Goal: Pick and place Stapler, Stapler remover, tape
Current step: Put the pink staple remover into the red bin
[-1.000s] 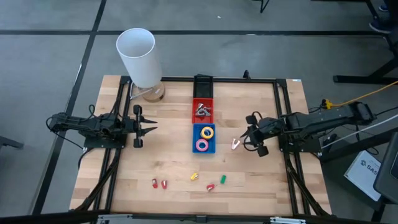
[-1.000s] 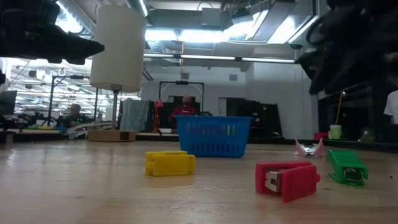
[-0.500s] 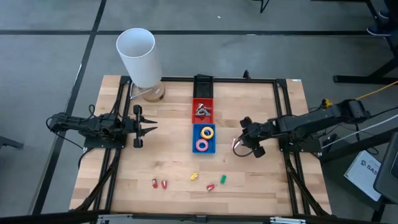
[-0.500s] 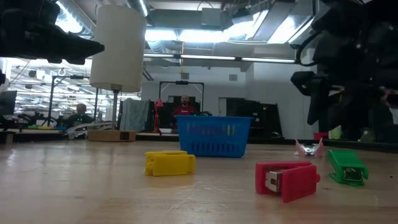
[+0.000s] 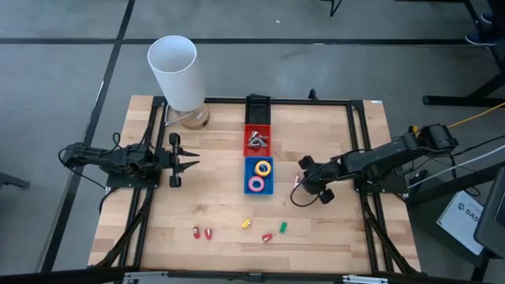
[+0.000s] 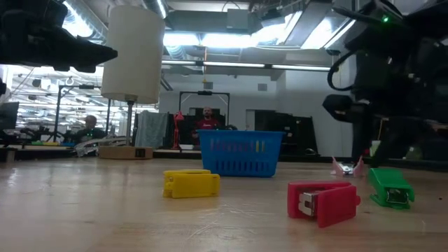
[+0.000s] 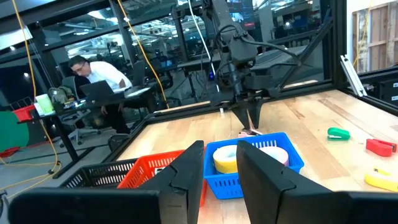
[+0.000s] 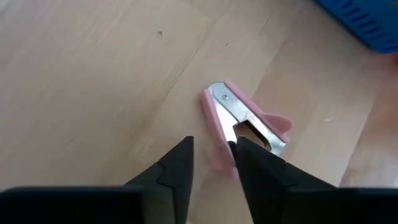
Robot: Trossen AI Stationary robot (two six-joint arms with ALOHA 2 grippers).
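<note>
A: Right wrist view: a pink stapler remover (image 8: 245, 127) is seen lying on the bare wood directly ahead of the right gripper (image 8: 211, 163). The two dark fingers are set only a narrow gap apart, and nothing is held between them; the remover's near edge is just at the tips.

B: And from above?

A: In the high view the right gripper (image 5: 302, 187) is found low over the table (image 5: 213, 170), with the remover mostly hidden beneath it. Just beside it, toward the table's middle, the blue basket (image 5: 259, 175) is placed, holding a yellow and a pink tape roll (image 5: 257, 184). Beyond that, the red basket (image 5: 256, 140) is seen with silvery claw-shaped pieces inside.

B: What is left?

A: Small staplers, red, yellow and green (image 5: 282, 227), are scattered along the near edge, well apart from the gripper; none has been binned. So the tape appears sorted, some removers seem delivered, and this remover and every stapler are judged outstanding.

B: The other arm?

A: The left gripper (image 5: 188, 163) is parked well away across the table, fingers parted a little, empty.
</note>
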